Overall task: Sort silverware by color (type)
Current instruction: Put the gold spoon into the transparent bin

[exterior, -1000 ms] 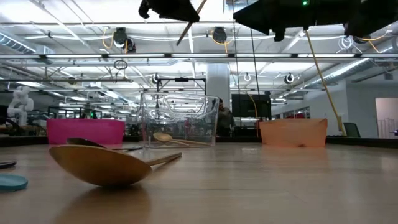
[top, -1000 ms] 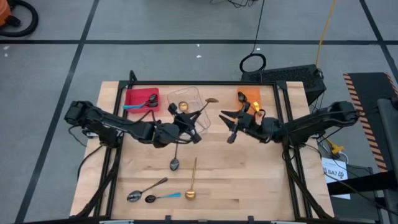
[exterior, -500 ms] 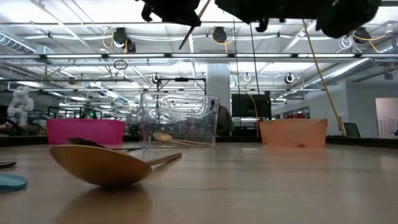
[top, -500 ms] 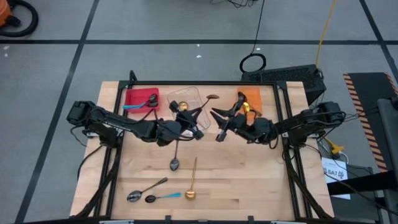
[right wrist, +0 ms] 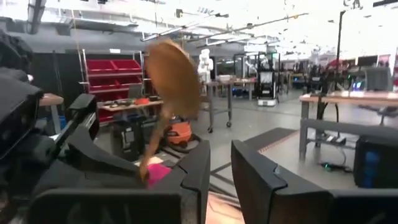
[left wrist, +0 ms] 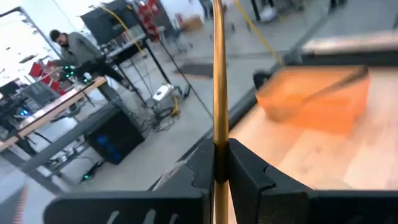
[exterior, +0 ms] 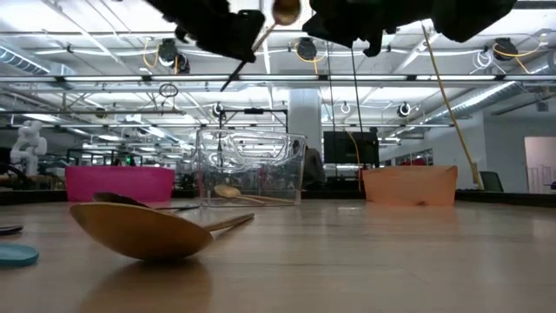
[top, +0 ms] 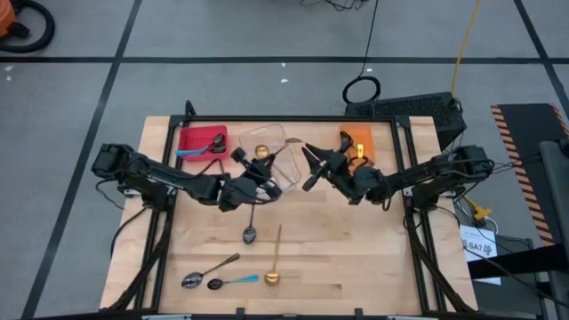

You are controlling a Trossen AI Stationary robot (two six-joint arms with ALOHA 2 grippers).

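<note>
While left gripper [left wrist: 219, 171] pinches gold spoon [left wrist: 217, 81], bowl cropped

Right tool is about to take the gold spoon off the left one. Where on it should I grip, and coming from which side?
Probably the bare handle of the gold spoon, between its bowl and the left tool, which is shut low on it. Bring the open right tool in from its own side, fingers straddling the slanted handle; the broad, rounded bowl would likely slip.
</note>
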